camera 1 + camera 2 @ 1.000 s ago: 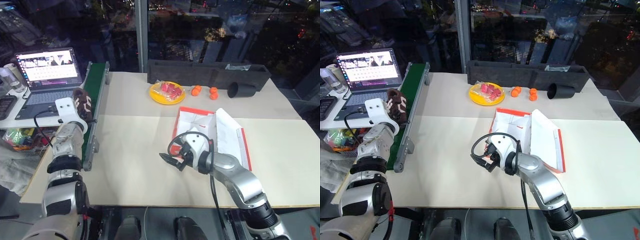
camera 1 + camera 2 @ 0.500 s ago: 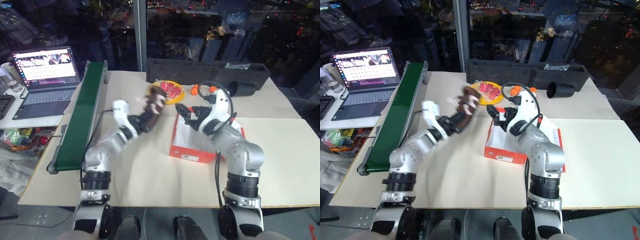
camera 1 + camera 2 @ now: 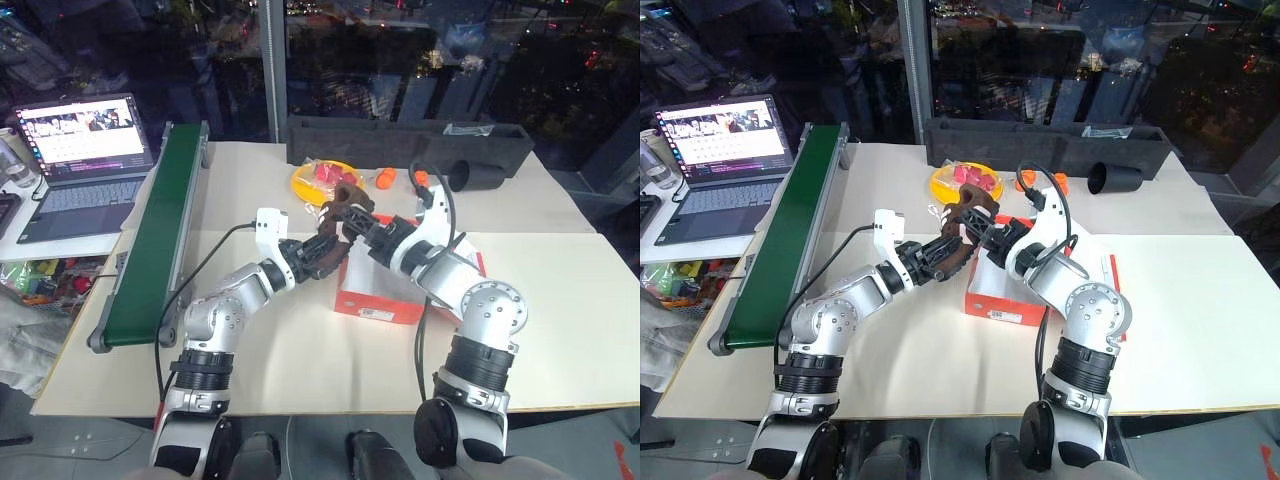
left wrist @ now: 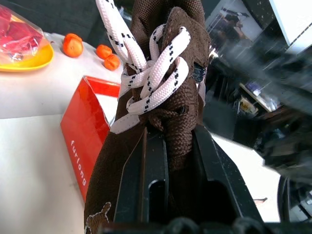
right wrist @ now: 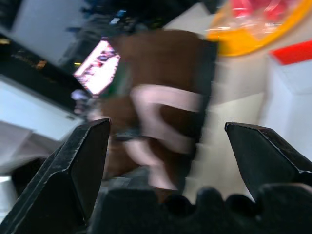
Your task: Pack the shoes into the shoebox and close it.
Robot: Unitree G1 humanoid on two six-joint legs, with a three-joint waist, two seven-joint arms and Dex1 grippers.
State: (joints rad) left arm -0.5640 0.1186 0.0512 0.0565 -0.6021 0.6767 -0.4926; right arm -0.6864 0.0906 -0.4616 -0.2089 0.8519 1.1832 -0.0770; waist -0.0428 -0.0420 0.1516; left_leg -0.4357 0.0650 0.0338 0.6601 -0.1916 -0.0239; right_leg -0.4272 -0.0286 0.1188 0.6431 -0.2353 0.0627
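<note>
My left gripper (image 4: pixel 168 161) is clamped tight on one shoe (image 4: pixel 161 97), pinching the brown upper right below the white laces, and I'm holding it up in the air over the near-left corner of the shoebox (image 3: pixel 385 295). From the head cameras the shoe (image 3: pixel 965 235) sits between my two arms, ankle end angled up and toward the far side. My right gripper (image 5: pixel 168 146) is spread as wide as it goes, fingers well apart on either side of the shoe's blurry outline in its wrist cam, pointing at it from the right but I can't tell if it's actually touching it. In the head view that gripper (image 3: pixel 368 232) hangs just beside the shoe, above the box's far-left edge. The box is red-orange with a white label on its near side and sits around the middle of the pale table (image 3: pixel 560 300), with its lid folded out to the right. Farther back there's a yellow plate (image 3: pixel 310 180) with something red in a clear bag, a few small orange fruits (image 3: pixel 385 178) next to it, a black cup (image 3: pixel 480 178) lying on its side, and a long dark grey tray (image 3: pixel 400 140) along the far edge. Off to the left runs a green conveyor belt (image 3: pixel 160 235), and past it an open laptop (image 3: pixel 80 150).
</note>
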